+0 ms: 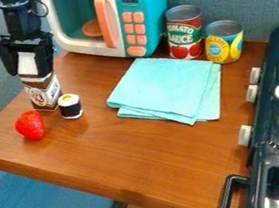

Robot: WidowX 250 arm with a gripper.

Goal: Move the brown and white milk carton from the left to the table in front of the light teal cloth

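Note:
At the upper left, the black gripper [28, 67] hangs down over a brown and white carton [44, 94], with the carton's white top inside the gripper's outline. The carton is upright at the table's left side; whether it is held cannot be told. Close to its right stands a small sushi roll [70, 106] with a black wrap and a white and yellow top. A red strawberry [30, 126] lies in front of the carton, to the left of the roll.
A teal toy microwave [144, 11] stands behind, right of the gripper. Beside it are a tomato sauce can [184, 32] and a yellow can [224, 41]. A folded turquoise cloth [165, 89] lies mid-table. The dark stove [268, 150] borders the right side.

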